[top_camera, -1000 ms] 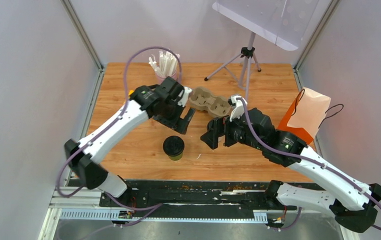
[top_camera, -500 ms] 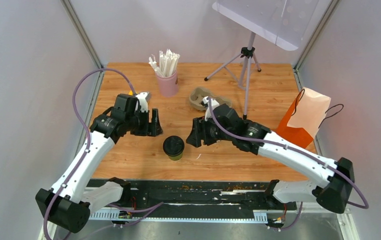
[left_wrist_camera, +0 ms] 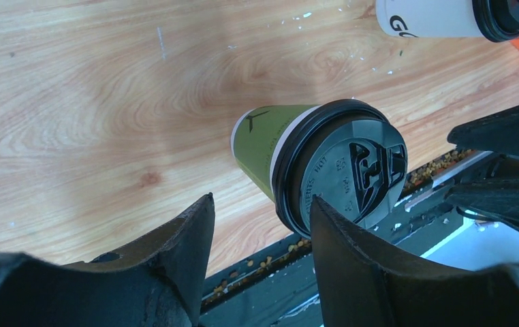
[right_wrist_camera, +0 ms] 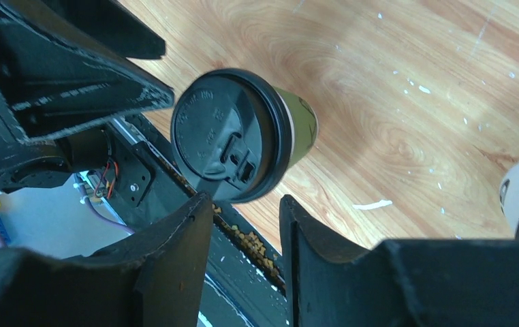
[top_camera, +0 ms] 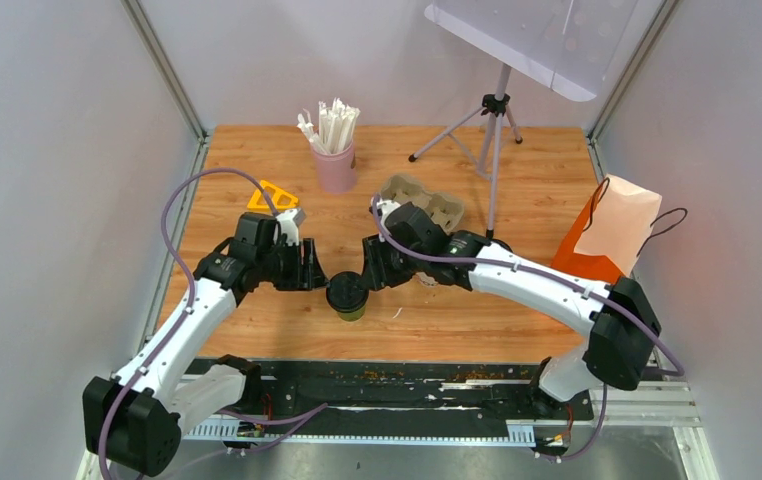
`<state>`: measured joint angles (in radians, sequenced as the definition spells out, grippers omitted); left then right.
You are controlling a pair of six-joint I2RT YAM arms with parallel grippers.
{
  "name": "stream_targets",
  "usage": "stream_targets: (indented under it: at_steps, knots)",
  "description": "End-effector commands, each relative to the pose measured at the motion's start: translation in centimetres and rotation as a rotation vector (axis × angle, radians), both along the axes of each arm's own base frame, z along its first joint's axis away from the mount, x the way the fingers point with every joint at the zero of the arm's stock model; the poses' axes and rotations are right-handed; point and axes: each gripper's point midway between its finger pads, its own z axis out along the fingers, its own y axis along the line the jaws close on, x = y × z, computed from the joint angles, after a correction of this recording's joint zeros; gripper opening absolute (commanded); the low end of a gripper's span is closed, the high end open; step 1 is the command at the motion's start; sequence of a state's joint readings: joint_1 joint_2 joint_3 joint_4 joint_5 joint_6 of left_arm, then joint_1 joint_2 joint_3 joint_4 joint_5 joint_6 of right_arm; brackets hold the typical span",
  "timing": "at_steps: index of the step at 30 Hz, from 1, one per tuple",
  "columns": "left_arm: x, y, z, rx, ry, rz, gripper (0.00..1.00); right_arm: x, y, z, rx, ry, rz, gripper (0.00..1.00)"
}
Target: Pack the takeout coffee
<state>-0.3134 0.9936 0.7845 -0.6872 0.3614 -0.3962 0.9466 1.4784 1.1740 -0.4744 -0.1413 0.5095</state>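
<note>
Top external view: the olive-green cup (top_camera: 347, 296) is seen standing upright on the bench (top_camera: 257, 320), close to the near edge and about midway along it. Its long axis is vertical and its black lid is uppermost. It is flanked by both tools. The left gripper (top_camera: 314, 270) is set just beside it on the left, and the right gripper (top_camera: 370, 268) just beside it on the right. Each sits slightly toward the far edge from the cup, so neither arm can be called nearer.

From the left wrist, the jaws are shown parted with nothing held. The cup lies ahead of the fingertips and a little to one side, not between them. The same is shown from the right wrist: a narrower gap, nothing gripped, and the lid just beyond the tips. Whether either finger touches the cup cannot be told.

The whitish cup (left_wrist_camera: 434, 17) is caught only at the frame edges of the wrist views, well apart from the green one on the right arm's side. From above it is hidden under that arm.

A sideways grasp is judged to be what the coming move turns on, because the cup wall faces both tools. The cardboard carrier (top_camera: 427, 202) lies toward the far edge, behind the right arm.
</note>
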Motion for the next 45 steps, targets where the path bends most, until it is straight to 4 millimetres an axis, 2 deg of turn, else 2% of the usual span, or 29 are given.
stream_targets:
  at_steps: [1, 7, 16, 20, 27, 32, 38, 45]
  knots:
    - [1.2, -1.3, 1.3, -0.092, -0.082, -0.016, 0.61, 1.0, 1.9, 1.9, 0.033, -0.03, 0.042, 0.42]
    - [0.9, -1.8, 0.3, -0.113, -0.072, -0.039, 0.51, 1.7, 2.4, 0.8, -0.012, -0.008, 0.036, 0.44]
    - [0.6, -1.9, -0.1, -0.115, -0.063, -0.066, 0.51, 2.2, 2.3, -0.1, -0.054, -0.001, 0.024, 0.41]
    - [0.6, -2.1, -0.1, -0.125, -0.058, -0.073, 0.46, 2.0, 2.3, -0.6, -0.063, 0.008, 0.027, 0.37]
    - [0.4, -2.3, -1.6, -0.122, 0.007, -0.073, 0.36, 2.1, 2.3, -1.3, -0.078, 0.01, 0.033, 0.25]
    - [0.4, -2.2, -2.1, -0.116, 0.025, -0.062, 0.35, 1.8, 1.9, -3.1, -0.093, 0.034, 0.019, 0.2]
    - [0.3, -2.3, -2.2, -0.122, 0.032, -0.061, 0.35, 1.4, 1.1, -4.3, -0.108, 0.039, 0.012, 0.19]
    - [0.0, -1.9, -3.4, -0.1, 0.097, -0.015, 0.34, 1.0, 0.3, -6.3, -0.139, 0.034, 0.03, 0.19]
